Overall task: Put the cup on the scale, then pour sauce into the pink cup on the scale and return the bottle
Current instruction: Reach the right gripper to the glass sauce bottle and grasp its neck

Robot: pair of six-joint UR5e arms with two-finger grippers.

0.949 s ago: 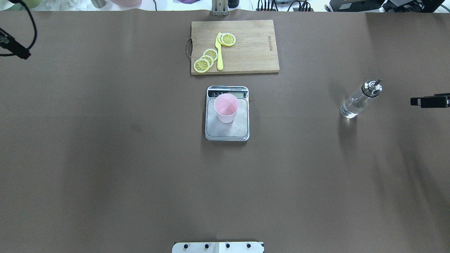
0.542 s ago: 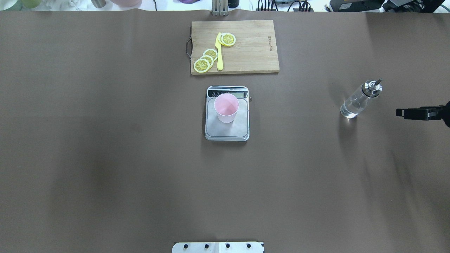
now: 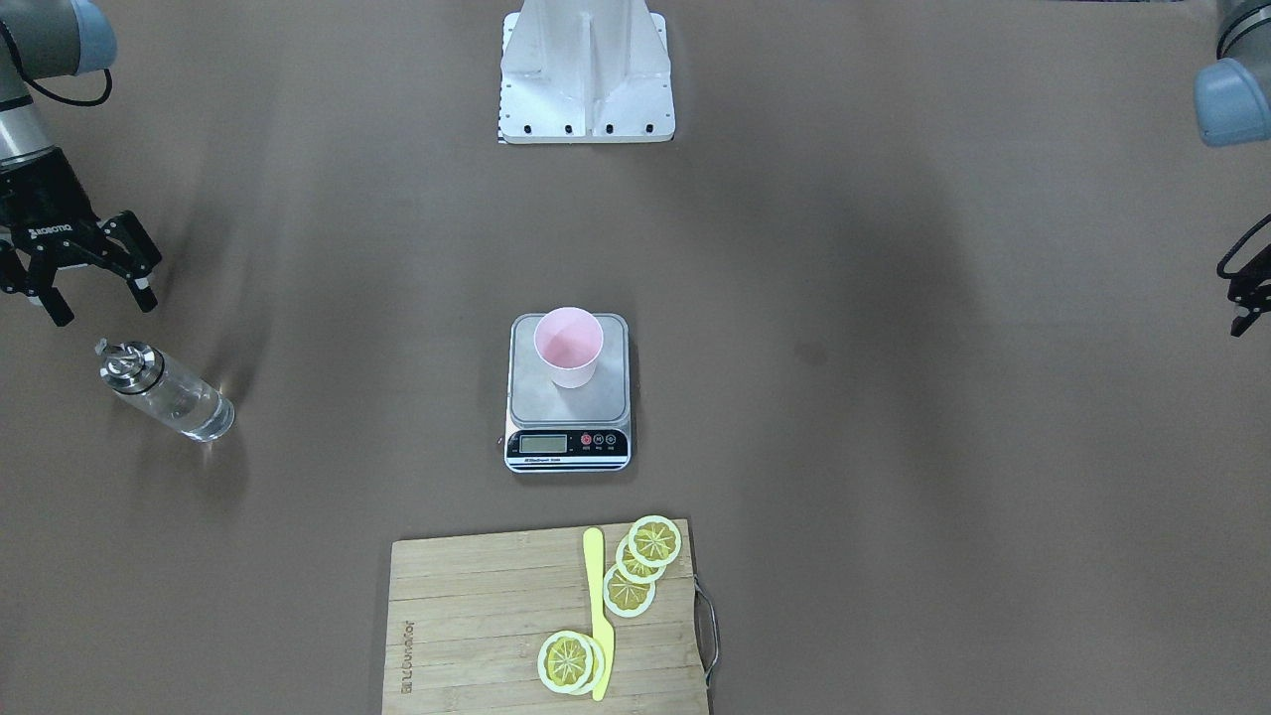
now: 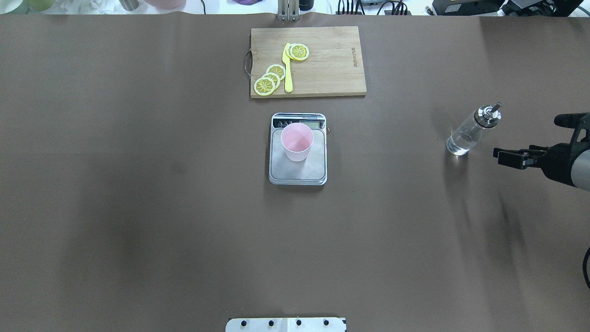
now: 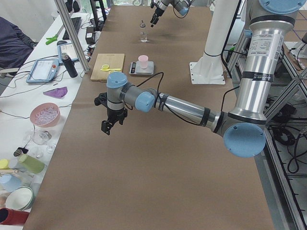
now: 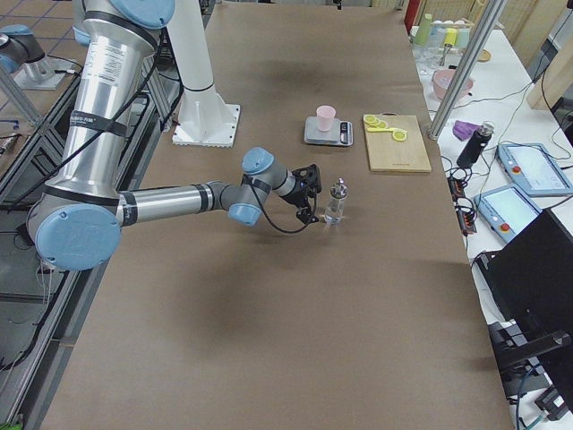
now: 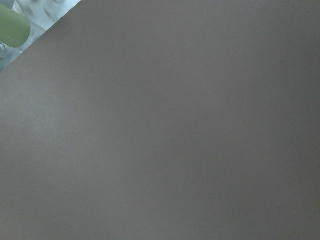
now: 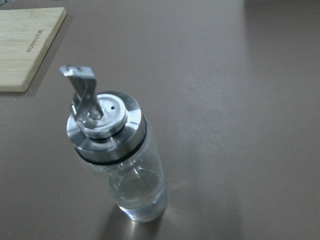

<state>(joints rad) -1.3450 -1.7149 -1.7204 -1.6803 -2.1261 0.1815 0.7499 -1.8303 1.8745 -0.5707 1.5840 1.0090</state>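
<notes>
Cup (image 3: 568, 343) placement looks done. From the camera facing the robot, it stands upright on the steel platform of the scale (image 3: 526, 397). The bottle (image 3: 169, 392) stands on the table (image 3: 894, 497) well apart from them, at the scale's 9 o'clock. The right gripper (image 3: 102, 303) hangs near the bottle at its 11 o'clock, fingers spread wide and holding nothing. A board (image 3: 477, 616) with lemon slices (image 3: 640, 566) and a yellow knife (image 3: 596, 616) lies at the scale's 6 o'clock.

From overhead, the bottle sits at the scale's 3 o'clock, and the gripper is at the bottle's 4 o'clock, not touching it.

From the left end of the table, the left gripper (image 5: 109, 125) hovers over bare table far from the scale. It is spread wide and holding nothing.

From the right end, the right gripper is just beside the bottle, with a gap between them.

The left wrist camera shows mostly table, with a green cup in the top left corner.

The right wrist camera looks down on the bottle's metal cap (image 8: 105, 122), with a little clear sauce (image 8: 137, 200) low in the glass.

The step in hand appears to be the reach for the bottle. Next, the fingers should probably straddle the glass below the cap, clench firmly, then lift it upright toward the cup.
</notes>
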